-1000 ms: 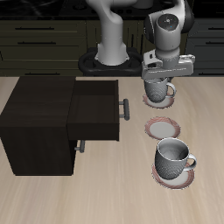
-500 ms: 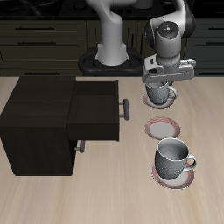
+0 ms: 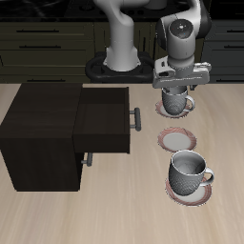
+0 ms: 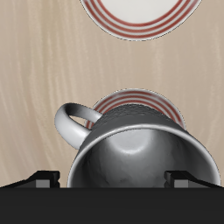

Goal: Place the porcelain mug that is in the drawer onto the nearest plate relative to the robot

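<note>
The porcelain mug [image 3: 174,100] stands upright on the pink-rimmed plate [image 3: 161,111], the one farthest back, nearest the robot's base. In the wrist view the mug [image 4: 140,144] fills the lower middle of the frame and the plate's rim [image 4: 131,94] shows behind it. My gripper [image 3: 175,88] hangs just over the mug's mouth with its jaws wide apart. One fingertip [image 4: 184,178] is over the mug's inside and the other [image 4: 44,178] is outside near the loop handle. The drawer [image 3: 103,119] stands pulled open and looks empty.
A white-centred saucer [image 3: 177,140] lies in front of the plate and also shows in the wrist view [image 4: 138,13]. A second identical mug [image 3: 189,173] stands on another pink-rimmed plate [image 3: 177,195] near the table's front edge. The dark cabinet [image 3: 38,133] flanks the drawer.
The gripper has levelled out and come down slightly with the mug, which now rests on the plate. Drawer, saucer and second mug have not moved.
</note>
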Robot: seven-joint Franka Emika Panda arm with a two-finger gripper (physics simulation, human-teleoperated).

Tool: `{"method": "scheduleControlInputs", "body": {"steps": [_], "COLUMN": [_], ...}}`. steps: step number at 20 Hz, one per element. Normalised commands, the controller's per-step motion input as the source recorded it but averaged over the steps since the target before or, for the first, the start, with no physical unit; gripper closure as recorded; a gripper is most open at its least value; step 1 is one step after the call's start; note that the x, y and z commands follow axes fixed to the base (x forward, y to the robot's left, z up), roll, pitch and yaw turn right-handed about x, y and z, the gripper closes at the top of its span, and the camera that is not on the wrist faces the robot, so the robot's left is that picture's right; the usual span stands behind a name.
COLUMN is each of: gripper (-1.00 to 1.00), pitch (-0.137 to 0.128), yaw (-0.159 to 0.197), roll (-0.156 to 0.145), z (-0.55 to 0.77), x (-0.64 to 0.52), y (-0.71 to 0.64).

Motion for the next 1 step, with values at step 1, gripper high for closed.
{"method": "scheduleControlInputs", "body": {"steps": [1], "gripper": [-1.00], "pitch": [-0.029], "yaw": [-0.013], "roll": [-0.027], "z": [0.26], "x": [-0.03], "y": [-0.18]}}
